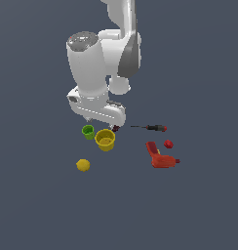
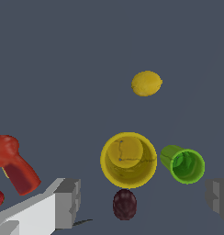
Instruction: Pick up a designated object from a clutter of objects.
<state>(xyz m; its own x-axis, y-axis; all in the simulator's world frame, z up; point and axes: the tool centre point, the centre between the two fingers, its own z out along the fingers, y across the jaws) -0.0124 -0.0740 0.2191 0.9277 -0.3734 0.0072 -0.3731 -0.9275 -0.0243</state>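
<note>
The green cup [image 2: 185, 165] looks light, stiff and a bit slippery, so pinching across its rim seems best; it stands just beside the yellow cup [image 2: 128, 159], far from any edge of the floor [image 2: 63, 69]. The gripper [image 2: 143, 199] is wide open and holds nothing. There are two cups, a lemon, a dark fruit [image 2: 125, 204], a red fruit [image 1: 168, 144], one drill [image 1: 160, 157] and one screwdriver [image 1: 152, 128].

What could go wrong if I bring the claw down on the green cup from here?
1. The yellow cup stands close beside the green cup, so a finger may clip it on the way down.
2. The open claw spans both cups and the maroon fruit, so closing here could catch the wrong item.
</note>
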